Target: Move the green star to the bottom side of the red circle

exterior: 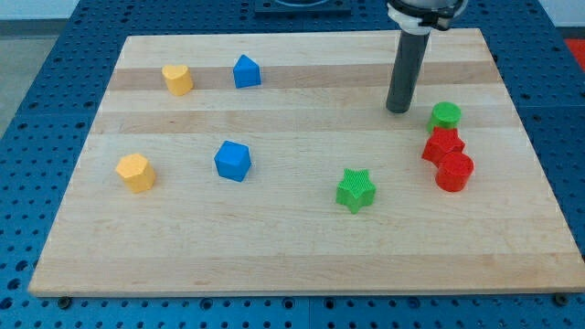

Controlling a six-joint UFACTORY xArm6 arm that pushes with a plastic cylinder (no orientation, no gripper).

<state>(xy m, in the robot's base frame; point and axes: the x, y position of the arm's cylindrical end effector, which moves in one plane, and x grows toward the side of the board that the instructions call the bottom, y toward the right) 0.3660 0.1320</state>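
The green star (356, 190) lies on the wooden board (302, 247), right of centre and toward the view's bottom. The red circle (454, 172) sits at the view's right, touching a second red block (442, 145) just above it. A green circle (446, 116) sits above those two. My tip (398, 110) rests on the board left of the green circle, well above and to the right of the green star, touching no block.
A yellow heart (178, 79) and a blue block (246, 71) lie at the view's top left. A yellow block (135, 172) and a blue block (232, 161) lie at the left. The board's right edge runs close to the red circle.
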